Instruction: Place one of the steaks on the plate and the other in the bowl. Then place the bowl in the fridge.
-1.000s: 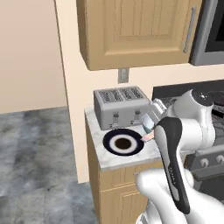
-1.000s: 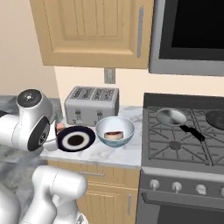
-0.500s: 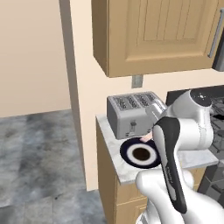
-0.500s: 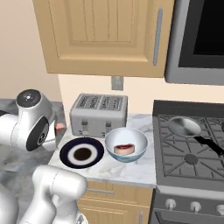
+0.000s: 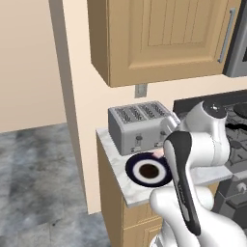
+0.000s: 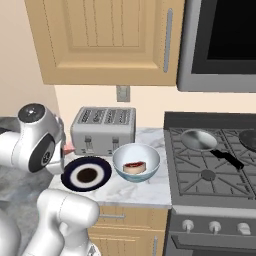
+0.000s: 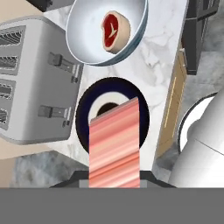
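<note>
Pink steak (image 7: pixel 114 144) projecting forward from between closed fingers, gripper (image 7: pixel 114 177) clamping it, hanging directly above dark plate (image 7: pixel 85 109), bowl (image 7: pixel 87 30) beyond.

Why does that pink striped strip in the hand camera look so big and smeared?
In the hand view, the pale pink steak sits right at the lens in the gripper, so it looks huge and its stripes stretch; the bowl beyond stays crisp. In the right base view, lighting is flat and even, shadows faint.

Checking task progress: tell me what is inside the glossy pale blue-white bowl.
The bowl holds one dark red steak with a whitish fat rim, lying on its floor. The bowl floor beneath the steak is covered.
</note>
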Tool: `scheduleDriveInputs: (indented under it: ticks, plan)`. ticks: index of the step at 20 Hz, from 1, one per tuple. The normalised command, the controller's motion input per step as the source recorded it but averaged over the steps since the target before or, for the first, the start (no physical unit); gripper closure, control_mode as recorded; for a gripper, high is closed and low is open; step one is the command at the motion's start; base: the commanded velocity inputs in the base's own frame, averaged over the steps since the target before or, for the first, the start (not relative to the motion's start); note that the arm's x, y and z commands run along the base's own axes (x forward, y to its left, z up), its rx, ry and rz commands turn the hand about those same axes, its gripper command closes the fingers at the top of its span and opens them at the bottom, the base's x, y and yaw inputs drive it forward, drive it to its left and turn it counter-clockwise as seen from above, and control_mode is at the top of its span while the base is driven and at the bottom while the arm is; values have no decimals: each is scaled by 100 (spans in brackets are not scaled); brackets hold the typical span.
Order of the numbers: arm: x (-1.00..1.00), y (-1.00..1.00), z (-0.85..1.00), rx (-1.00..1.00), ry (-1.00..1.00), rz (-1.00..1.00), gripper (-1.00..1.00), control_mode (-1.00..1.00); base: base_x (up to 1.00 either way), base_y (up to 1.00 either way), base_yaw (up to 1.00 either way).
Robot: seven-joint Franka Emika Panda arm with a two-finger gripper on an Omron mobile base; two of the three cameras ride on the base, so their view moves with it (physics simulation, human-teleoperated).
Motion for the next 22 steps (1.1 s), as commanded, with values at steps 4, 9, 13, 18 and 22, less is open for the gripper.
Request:
scheduleDriveInputs:
  ticks: [4, 9, 13, 18, 22]
  plan:
    - [4, 5, -63, 0, 1, -14, 100, -100, 0, 0, 0]
    - [4, 2, -56, 0, -4, -3, 100, -100, 0, 0, 0]
    - [24, 0, -66, 0, -3, 0, 100, -100, 0, 0, 0]
    - [35, 0, -67, 0, 0, 0, 100, -100, 0, 0, 0]
    - [54, 0, -61, 0, 0, 0, 100, -100, 0, 0, 0]
